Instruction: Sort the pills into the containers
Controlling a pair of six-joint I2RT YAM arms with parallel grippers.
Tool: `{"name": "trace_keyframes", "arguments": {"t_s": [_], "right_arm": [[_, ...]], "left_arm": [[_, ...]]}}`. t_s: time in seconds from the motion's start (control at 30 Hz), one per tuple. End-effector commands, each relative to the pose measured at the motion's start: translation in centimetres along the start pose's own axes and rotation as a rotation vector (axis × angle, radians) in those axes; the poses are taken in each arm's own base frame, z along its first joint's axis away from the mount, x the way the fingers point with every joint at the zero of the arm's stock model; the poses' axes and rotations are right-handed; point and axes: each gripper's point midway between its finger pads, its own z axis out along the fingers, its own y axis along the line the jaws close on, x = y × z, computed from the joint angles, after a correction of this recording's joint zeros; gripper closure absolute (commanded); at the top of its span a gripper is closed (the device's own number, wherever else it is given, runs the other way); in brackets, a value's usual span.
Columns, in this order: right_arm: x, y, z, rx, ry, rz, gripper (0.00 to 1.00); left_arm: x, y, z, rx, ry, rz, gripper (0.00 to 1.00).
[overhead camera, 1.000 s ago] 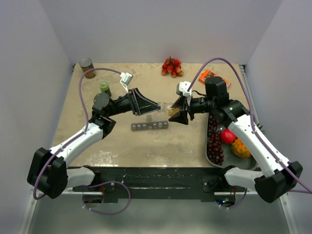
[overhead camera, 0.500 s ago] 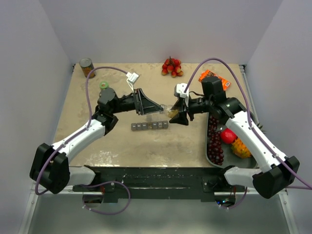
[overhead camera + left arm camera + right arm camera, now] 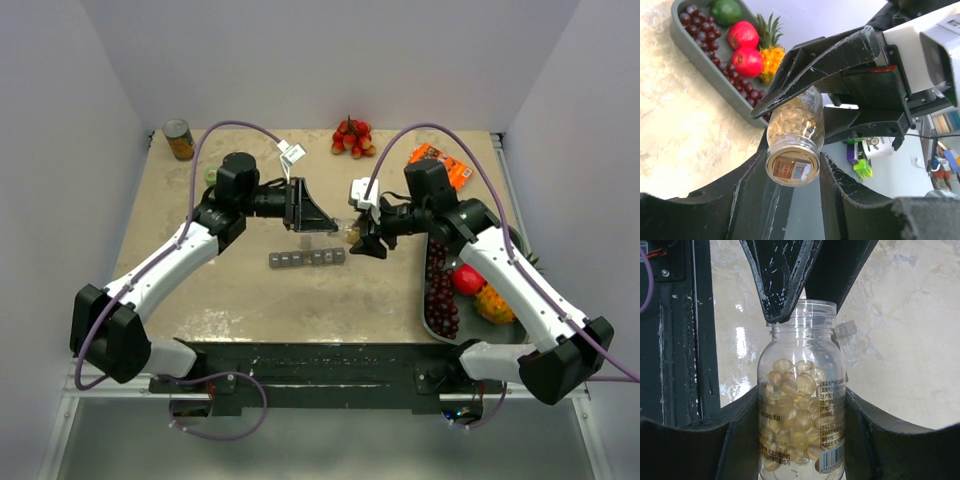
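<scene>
The left tool (image 3: 792,166) and right tool (image 3: 801,396) both clamp the pill bottle (image 3: 801,440) above the organiser (image 3: 307,259); one slip could scatter pills (image 3: 789,405) past it.

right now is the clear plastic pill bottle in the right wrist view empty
No, the clear plastic pill bottle holds a heap of translucent yellow capsules inside it.

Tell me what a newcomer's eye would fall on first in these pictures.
First, the clear pill bottle full of amber capsules, held in mid-air over the middle of the table, with the right gripper around its body and the left gripper at its mouth end. Just nearside of it, on the table, lies the grey pill-organiser strip. At the right edge a tray of bright fruit stands out.
</scene>
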Motion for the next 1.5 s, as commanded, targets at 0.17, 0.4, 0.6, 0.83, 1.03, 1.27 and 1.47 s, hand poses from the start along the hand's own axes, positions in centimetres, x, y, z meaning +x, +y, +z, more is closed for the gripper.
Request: {"name": "trace_keyframes", "arguments": {"t_s": [0.17,0.4,0.6,0.83,1.03,1.27,1.47], "right_arm": [[-4.8,3.1,0.4,-0.203,-0.23,0.16,1.0],[-6.7,4.9,-0.8,-0.405,-0.374,0.323,1.0],[-7.3,5.3,-1.3,-0.44,-0.397,0.31,1.0],[-6.5,5.1,-1.1,-0.396,-0.378,0.261,1.0],[-6.0,4.9,-1.0,-0.376,-0.366,0.249,1.0],[-5.7,4.9,-1.1,-0.35,-0.355,0.22,1.0],[-5.7,4.4,-1.3,-0.318,-0.351,0.197,1.0]], "left_arm": [[1.1,0.6,1.0,-0.074,0.066,0.155,0.97],[3.1,-2.7,0.3,0.197,0.027,0.282,0.92],[2.5,-3.2,0.2,0.19,0.053,0.372,0.65],[1.0,-3.8,0.1,0.153,0.013,0.378,0.33],[-0.4,-4.4,-1.1,0.13,-0.04,0.379,0.19],[0.1,-5.1,-2.8,0.1,-0.04,0.4,0.04],[1.4,-4.1,-5.1,0.028,-0.042,0.42,0.01]]}}
